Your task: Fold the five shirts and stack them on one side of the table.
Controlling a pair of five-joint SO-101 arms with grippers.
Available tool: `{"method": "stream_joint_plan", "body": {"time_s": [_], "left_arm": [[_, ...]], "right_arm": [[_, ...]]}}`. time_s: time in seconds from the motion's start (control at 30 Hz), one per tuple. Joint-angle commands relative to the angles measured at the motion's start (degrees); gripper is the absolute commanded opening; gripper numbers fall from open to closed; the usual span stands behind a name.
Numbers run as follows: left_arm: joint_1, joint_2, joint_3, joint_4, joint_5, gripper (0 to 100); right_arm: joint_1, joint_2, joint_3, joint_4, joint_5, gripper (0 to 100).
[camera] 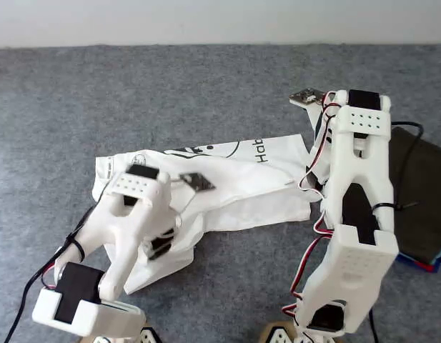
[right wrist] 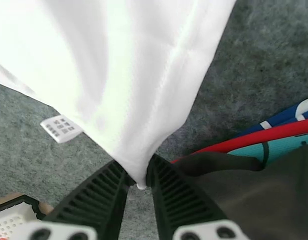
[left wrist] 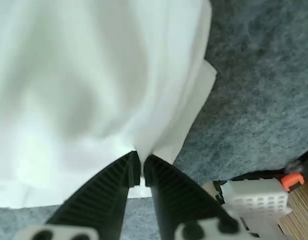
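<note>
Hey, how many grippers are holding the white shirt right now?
2. The left gripper pinches the white shirt on its left part; the right gripper pinches its right edge, beside the dark pile.

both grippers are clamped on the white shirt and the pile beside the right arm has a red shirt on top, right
Not quite: the one on top is a dark shirt, and red shows only at an edge under it, as the right wrist view shows. The left gripper and right gripper do clamp the white shirt.
</note>
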State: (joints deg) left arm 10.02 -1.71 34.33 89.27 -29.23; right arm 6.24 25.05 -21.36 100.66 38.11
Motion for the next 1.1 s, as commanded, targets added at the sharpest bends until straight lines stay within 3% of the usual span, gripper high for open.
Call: {"method": "stream_joint_plan", "body": {"time_s": [0.0,0.13,0.4,0.67,0.97,1.07], "left_arm": [[-3.3,-3.3,-11.9,5.3,0.4,1],[-6.1,-7.1,-23.4,11.1,0.1,1],[-11.3,-15.4,-31.2,10.1,0.4,1],[-20.7,-17.4,-42.0,-5.0,0.1,1],[-20.1,-16.9,-41.7,-20.5,-7.3,1],[-19.8,-16.9,-39.1,-22.2,-9.5,1]], "right_arm": [[1.5,-4.5,-0.6,2.1,0.5,1.0],[1.5,-8.8,-0.6,2.1,0.5,1.0],[1.5,-16.7,-0.7,-2.6,2.1,1.0],[0.1,-17.8,-0.6,-21.9,2.0,1.0],[-2.9,-11.6,-0.4,-50.2,2.5,1.0],[-4.3,-8.0,-0.5,-55.9,2.6,1.0]]}}
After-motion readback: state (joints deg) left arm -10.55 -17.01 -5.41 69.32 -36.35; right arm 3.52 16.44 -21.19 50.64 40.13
